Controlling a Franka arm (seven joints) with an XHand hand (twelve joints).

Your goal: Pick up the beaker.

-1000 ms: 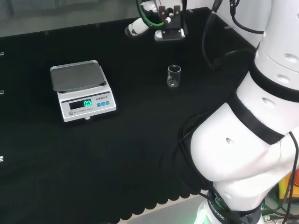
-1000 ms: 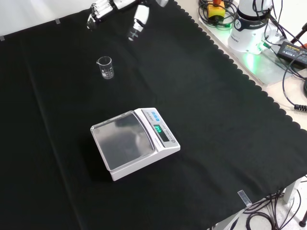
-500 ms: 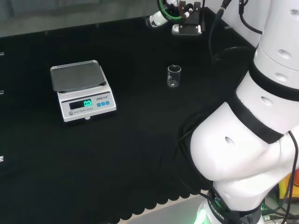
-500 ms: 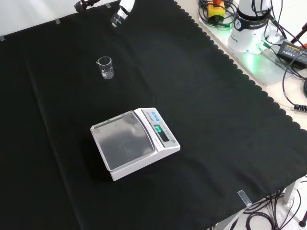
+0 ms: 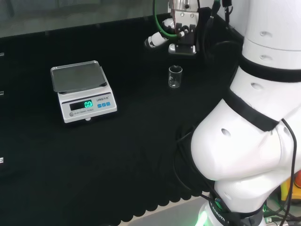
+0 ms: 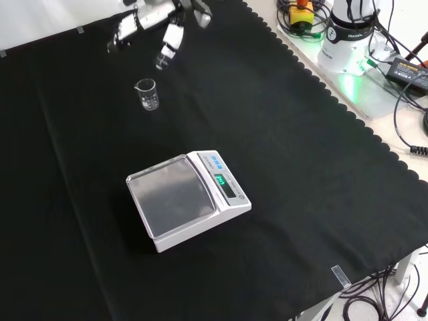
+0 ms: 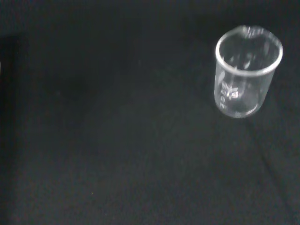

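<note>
A small clear glass beaker (image 6: 147, 94) stands upright and empty on the black cloth; it is also in the head view (image 5: 175, 76) and close up in the wrist view (image 7: 247, 74). The hand (image 6: 148, 20) hovers above and just beyond the beaker in the front view. It is open, its fingers (image 6: 122, 32) stretched out to one side and the thumb (image 6: 168, 48) to the other, touching nothing. In the head view the hand (image 5: 157, 40) hangs just behind and left of the beaker, to the left of the wrist's black camera mount (image 5: 184, 29).
A white digital scale (image 6: 188, 198) with a steel pan stands on the cloth nearer the front camera; in the head view the scale (image 5: 82, 90) is at the left. The arm's base (image 6: 351, 33), cables and a black box lie past the cloth's scalloped edge.
The hand has come down from the far edge of the cloth towards the beaker. The arm's upper links have swung left in the head view. Beaker and scale have not moved.
</note>
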